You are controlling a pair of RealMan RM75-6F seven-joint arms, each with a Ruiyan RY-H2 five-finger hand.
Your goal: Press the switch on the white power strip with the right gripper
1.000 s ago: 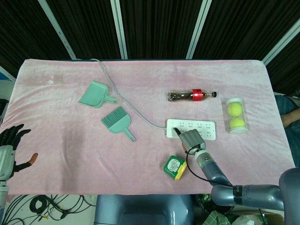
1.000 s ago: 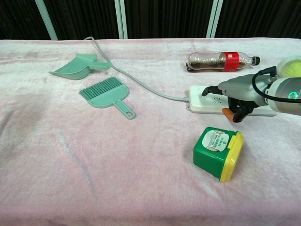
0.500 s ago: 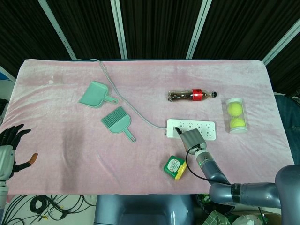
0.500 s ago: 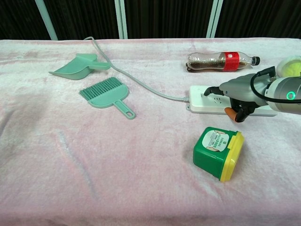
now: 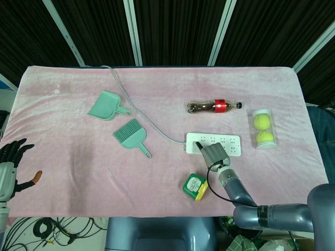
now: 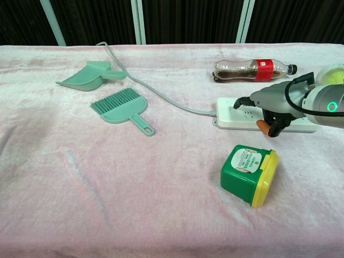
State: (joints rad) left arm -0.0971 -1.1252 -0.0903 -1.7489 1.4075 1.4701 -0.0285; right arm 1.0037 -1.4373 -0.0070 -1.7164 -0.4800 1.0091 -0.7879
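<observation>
- Two hands in view: the right hand [image 6: 271, 102] sits over the left end of the white rectangular plastic power strip [image 5: 226, 144], and the left hand [image 5: 10, 162] is at the table's left edge, well apart from everything.
- Right hand: one dark-tipped finger is extended and its tip touches the strip's top at the left end, where the switch [image 6: 235, 106] lies. The remaining fingers [image 6: 275, 122] are curled in under the palm, holding nothing. An orange-tipped one hangs in front of the strip's near side.
- Whether the switch is actually depressed cannot be told from either view.
- Left hand: fingers spread apart, holding nothing.
- Power strip lies flat on the pink plush table cover [image 5: 68, 136], right of centre, long side running left to right. Its grey cable [image 6: 156, 95] leaves the left end and runs to the far left edge.
- Near the strip: a green tub with a yellow lid [image 6: 249, 175] lies on its side just in front; a small dark cola bottle with a red label [image 6: 252, 70] lies behind.
- Clear tube of two yellow tennis balls [image 5: 264, 128] lies right of the strip.
- Teal dustpan [image 5: 107, 105] and teal hand brush [image 5: 132, 136] lie to the left.
</observation>
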